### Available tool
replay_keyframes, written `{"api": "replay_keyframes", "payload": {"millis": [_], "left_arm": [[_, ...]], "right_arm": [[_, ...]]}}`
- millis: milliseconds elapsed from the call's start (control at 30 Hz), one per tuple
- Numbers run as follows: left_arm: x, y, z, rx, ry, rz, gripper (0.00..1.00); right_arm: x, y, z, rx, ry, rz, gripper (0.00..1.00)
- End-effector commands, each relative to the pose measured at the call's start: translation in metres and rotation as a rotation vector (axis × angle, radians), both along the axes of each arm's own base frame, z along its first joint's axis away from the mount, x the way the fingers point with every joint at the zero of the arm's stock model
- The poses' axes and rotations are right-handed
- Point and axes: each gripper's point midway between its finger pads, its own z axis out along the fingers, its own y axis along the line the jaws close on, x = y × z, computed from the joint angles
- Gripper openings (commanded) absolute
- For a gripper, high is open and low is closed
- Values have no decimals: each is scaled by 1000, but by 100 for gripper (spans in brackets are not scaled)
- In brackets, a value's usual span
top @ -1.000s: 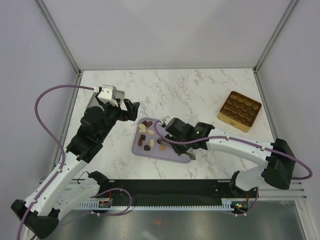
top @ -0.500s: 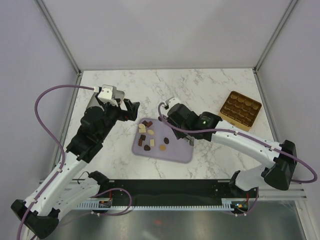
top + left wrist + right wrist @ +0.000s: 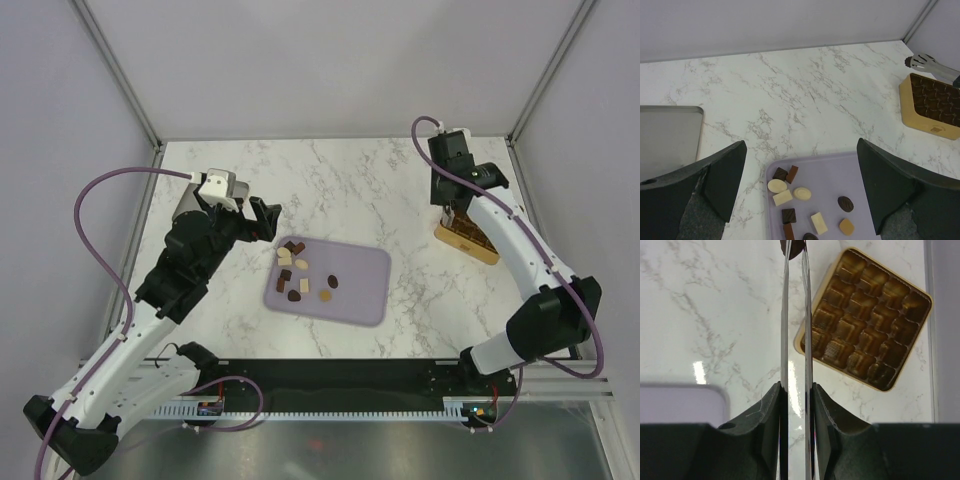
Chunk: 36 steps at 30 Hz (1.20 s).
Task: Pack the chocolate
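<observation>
- My right gripper (image 3: 796, 395) is clenched on the handles of the tongs (image 3: 795, 330). Squeezing them narrows the two blades to a slit, which is how I pinch something too small for my own fingers.
- At the tong tips, a dark piece (image 3: 792, 246) sits nipped between the blades. The top edge of the wrist view cuts it off, but I take it for one of the chocolates.
- The tips hang just beside the near-left edge of the gold box (image 3: 865, 320), not yet over a pocket. I cannot tell how high above the table (image 3: 360, 190) they are.
- Every pocket I can see looks empty, so I judge the packing has barely begun.
- The other chocolates (image 3: 300, 278) lie clustered at the left end of the lilac tray (image 3: 360, 290), well apart from the box.
- My left gripper (image 3: 268, 222) hangs released, jaws wide, beside the tray's far-left corner, holding nothing. There it watches the pile without blocking the right arm's route.
- Next I would need to carry the tips over a pocket before easing my squeeze. Letting go early would drop the piece on the marble.
</observation>
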Motion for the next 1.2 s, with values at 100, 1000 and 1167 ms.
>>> {"api": "replay_keyframes", "payload": {"millis": [100,1000,1167], "left_arm": [[0,3,19,-50,-39,17,100],[-1,3,21,-51,-44,17,100],[-1,4,22,-52,-45,18,100]], "right_arm": [[27,-64,-12,-23,41,-171,30],[39,-92,-50,-6,119,-253,40],[40,-91,-48,6,114,-254,43]]}}
